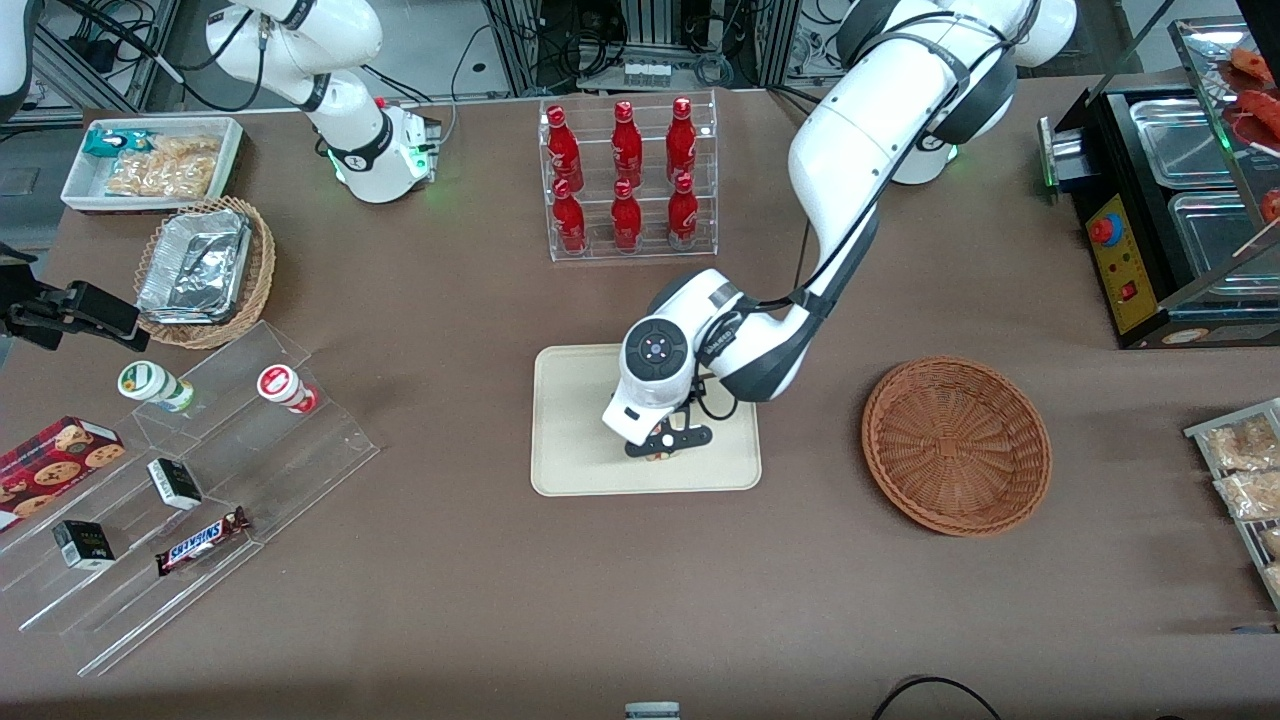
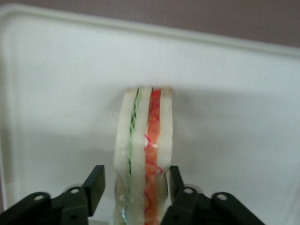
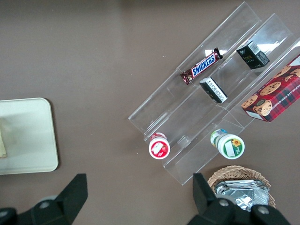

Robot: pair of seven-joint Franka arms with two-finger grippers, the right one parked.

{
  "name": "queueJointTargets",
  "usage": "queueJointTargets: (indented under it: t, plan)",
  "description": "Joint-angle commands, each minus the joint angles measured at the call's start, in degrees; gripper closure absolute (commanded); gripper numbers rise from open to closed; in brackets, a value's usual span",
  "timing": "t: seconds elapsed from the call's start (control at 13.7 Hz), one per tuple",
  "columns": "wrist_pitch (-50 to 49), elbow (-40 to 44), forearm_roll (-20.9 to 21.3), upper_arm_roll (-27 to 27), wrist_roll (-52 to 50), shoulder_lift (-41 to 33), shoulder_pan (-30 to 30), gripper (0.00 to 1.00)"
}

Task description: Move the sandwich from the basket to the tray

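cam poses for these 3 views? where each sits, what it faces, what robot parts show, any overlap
Front: high above the table, looking down at both arms; the left arm's tool sits over the tray, the basket empty beside it.
Left wrist: on the working arm, facing down at the sandwich between its own fingers on the tray.
Right wrist: on the parked arm, facing down at the acrylic steps; its fingers show.
Shared: all three see the tray.
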Motion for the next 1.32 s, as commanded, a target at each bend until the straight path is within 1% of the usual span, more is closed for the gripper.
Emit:
queueJointTargets:
  t: [0.0,0.22,0.29,0.37,0.51,0.66,0.88,1.1,1.24]
  plan:
    - [-2.9,-0.14,0.23,2.9,-0.26,-6.1,1.04,0.0]
    - [-11.58,-1.63,-0.3,2.82,1.32,-13.48,8.58,0.0]
    - [-13.61,-3.81,-0.74,2.82,3.07,-16.55,10.87,0.0]
    - [-14.59,-7.66,-0.74,2.82,6.48,-20.06,13.07,0.0]
    - [-15.56,-16.45,-1.44,2.82,18.06,-28.32,20.27,0.0]
    - [-18.97,-21.13,-2.06,2.9,27.21,-34.22,26.42,0.0]
    - [-28.55,-20.8,-2.15,2.91,34.44,-39.42,32.93,0.0]
    - [-35.67,-20.36,-2.15,2.99,37.44,-44.78,36.28,0.0]
    - [-37.36,-20.0,-2.15,2.99,40.34,-47.68,36.91,0.0]
